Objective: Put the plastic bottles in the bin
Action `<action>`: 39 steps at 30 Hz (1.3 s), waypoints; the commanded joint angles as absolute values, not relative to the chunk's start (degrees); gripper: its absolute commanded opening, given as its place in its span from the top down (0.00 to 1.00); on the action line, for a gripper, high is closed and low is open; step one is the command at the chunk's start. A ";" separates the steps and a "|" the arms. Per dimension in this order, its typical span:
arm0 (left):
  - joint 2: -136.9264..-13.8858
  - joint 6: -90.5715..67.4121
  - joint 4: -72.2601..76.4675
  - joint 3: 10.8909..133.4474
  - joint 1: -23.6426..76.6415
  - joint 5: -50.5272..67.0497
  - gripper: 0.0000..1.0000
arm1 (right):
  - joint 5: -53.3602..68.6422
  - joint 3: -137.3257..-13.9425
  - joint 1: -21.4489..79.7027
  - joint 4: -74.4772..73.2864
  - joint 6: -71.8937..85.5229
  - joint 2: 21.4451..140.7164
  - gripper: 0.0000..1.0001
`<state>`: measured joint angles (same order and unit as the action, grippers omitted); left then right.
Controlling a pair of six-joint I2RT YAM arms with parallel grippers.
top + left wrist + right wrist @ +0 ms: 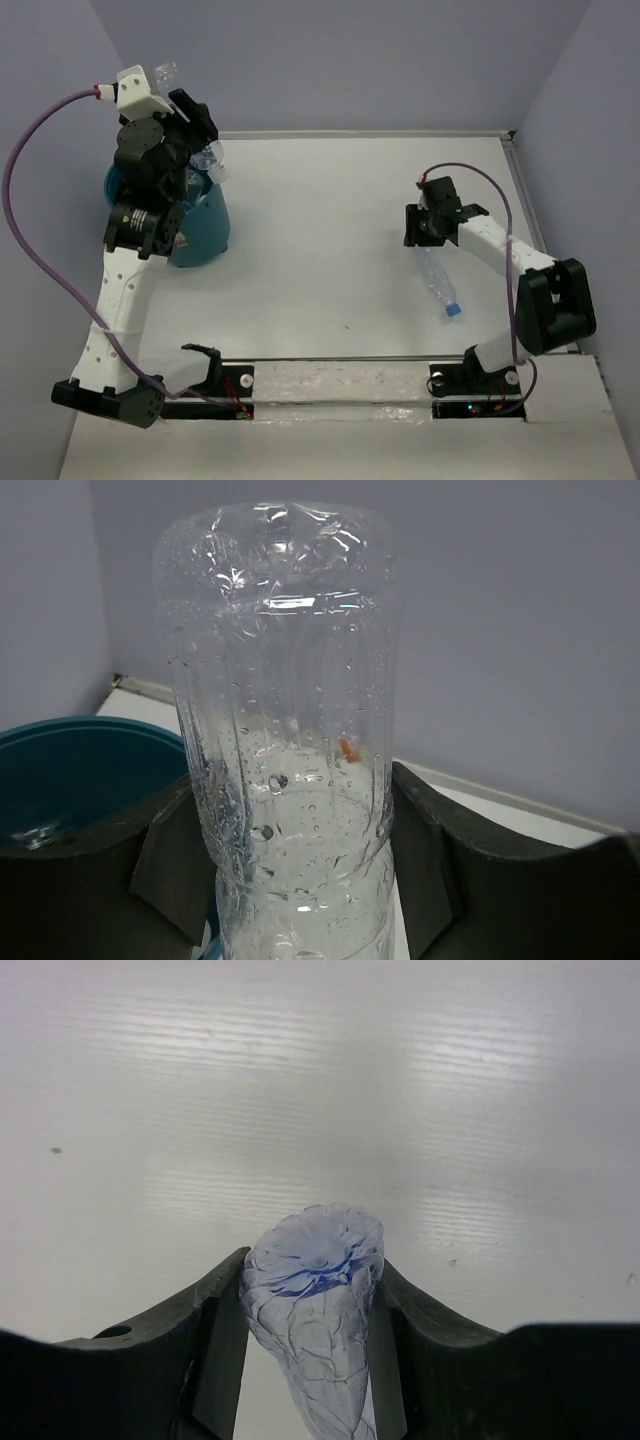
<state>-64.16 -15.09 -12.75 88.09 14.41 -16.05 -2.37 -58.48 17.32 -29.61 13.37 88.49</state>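
My left gripper (192, 112) is raised over the round teal bin (205, 235) at the table's left. In the left wrist view it (290, 880) is shut on an unlabelled clear plastic bottle (280, 680), wet with droplets, standing base-up between the jaws. The bin's rim (70, 730) shows low on the left. Clear plastic (208, 160) shows at the bin's mouth. My right gripper (425, 232) is at the right, shut on the base end of a crumpled clear bottle (438, 280) with a blue cap, low over the table. Its base (315, 1265) sits between the jaws (310, 1360).
Purple walls stand close at the back and on both sides. A metal rail (525, 200) runs along the table's right edge. The arm bases and a white strip (340, 385) line the near edge. A purple cable (40, 250) loops left of the left arm.
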 commanded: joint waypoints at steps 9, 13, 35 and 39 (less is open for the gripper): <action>-65.04 -11.43 -12.57 86.40 10.72 -35.06 0.64 | 14.05 -53.44 17.67 -15.21 16.87 65.14 0.92; -65.83 -9.76 -11.43 85.17 10.63 -38.31 0.64 | 17.83 -53.52 17.67 -12.58 18.54 62.14 0.92; -66.80 4.57 23.63 62.00 2.81 -53.96 0.66 | 23.02 -67.23 36.82 16.50 30.05 70.92 0.93; -65.13 4.66 29.69 54.95 2.81 -54.93 0.58 | 25.92 -72.41 37.35 22.48 32.69 75.91 0.93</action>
<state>-66.22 2.44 19.44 60.47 2.87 -51.37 22.57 -66.11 36.40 10.33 29.04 72.25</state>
